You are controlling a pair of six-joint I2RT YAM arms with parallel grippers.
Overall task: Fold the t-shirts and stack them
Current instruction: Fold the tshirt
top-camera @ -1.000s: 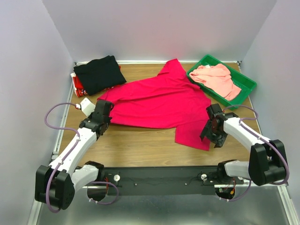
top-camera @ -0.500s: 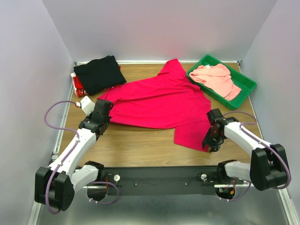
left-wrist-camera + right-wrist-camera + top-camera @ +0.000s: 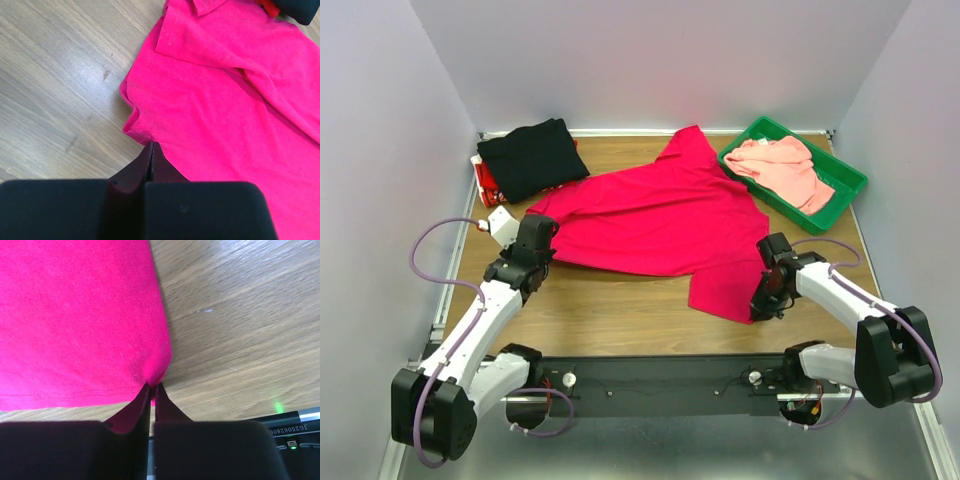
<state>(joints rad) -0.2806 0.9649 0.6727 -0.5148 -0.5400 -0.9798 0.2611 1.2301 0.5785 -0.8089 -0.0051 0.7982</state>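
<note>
A crimson-magenta t-shirt (image 3: 660,215) lies spread across the middle of the table. My left gripper (image 3: 541,235) is at its left edge, and in the left wrist view the left gripper (image 3: 151,145) is shut on a puckered bit of that hem (image 3: 136,129). At the near right corner, my right gripper (image 3: 761,303) has pinched the cloth; the right wrist view shows the right gripper (image 3: 152,386) shut on the bunched corner (image 3: 155,367). A black t-shirt (image 3: 530,155) lies folded at the back left. A salmon-pink t-shirt (image 3: 782,165) lies crumpled in the tray.
The green plastic tray (image 3: 848,180) stands at the back right corner. A red and white item (image 3: 485,182) pokes out beneath the black shirt. Bare wood (image 3: 610,305) shows between the crimson shirt and the arm bases. Walls close in on three sides.
My right gripper has gone from open to shut on the crimson shirt's near right corner and drawn it slightly left. The left gripper stays shut at the left hem.
</note>
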